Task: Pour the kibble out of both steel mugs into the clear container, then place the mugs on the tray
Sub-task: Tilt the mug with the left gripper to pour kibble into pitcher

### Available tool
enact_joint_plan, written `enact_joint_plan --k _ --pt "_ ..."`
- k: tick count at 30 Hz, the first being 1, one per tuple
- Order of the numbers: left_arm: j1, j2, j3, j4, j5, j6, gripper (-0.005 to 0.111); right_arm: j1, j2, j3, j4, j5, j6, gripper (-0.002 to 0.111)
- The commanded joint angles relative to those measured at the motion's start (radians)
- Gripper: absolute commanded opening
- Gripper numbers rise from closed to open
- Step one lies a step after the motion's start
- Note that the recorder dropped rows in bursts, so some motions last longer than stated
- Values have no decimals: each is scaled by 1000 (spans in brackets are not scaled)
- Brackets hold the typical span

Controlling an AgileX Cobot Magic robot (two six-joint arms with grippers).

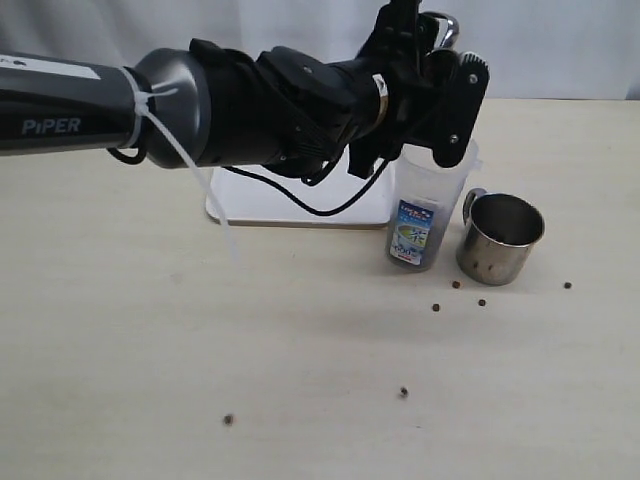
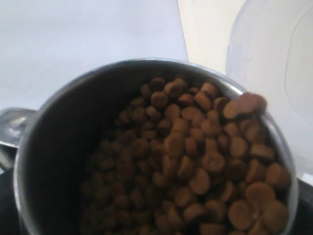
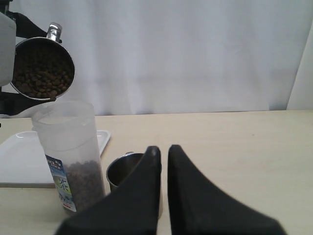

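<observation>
The kibble [image 2: 195,161] is banked at the lip of the tilted mug [image 3: 43,68]; the left gripper [image 1: 425,100] clamps it above the part-filled clear container [image 1: 428,205]; the second mug [image 1: 500,237] stands just beside, the tray [image 1: 300,205] behind; the right gripper [image 3: 160,152] is closed on nothing. I'd say this is the second pour; next needs more tilt, lip over the mouth; stray pellets [image 1: 436,306] dot the table [image 1: 150,350].

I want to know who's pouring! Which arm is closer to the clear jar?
Left. The left tool holds a steel mug of kibble tilted just above the clear container. The right tool, shut, sits back from it.
</observation>
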State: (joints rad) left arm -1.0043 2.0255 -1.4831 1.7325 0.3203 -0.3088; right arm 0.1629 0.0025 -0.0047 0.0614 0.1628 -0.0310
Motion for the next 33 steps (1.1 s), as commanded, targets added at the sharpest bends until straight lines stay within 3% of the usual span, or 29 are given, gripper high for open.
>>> enact_joint_plan --k 1,14,33 --pt "-7 7 -36 12 14 2 0 3 -2 5 5 0 -6 4" --pt "-8 7 -36 12 28 143 0 3 -2 5 5 0 -6 4" --pt "-8 7 -36 12 6 182 0 3 -2 5 5 0 -6 4"
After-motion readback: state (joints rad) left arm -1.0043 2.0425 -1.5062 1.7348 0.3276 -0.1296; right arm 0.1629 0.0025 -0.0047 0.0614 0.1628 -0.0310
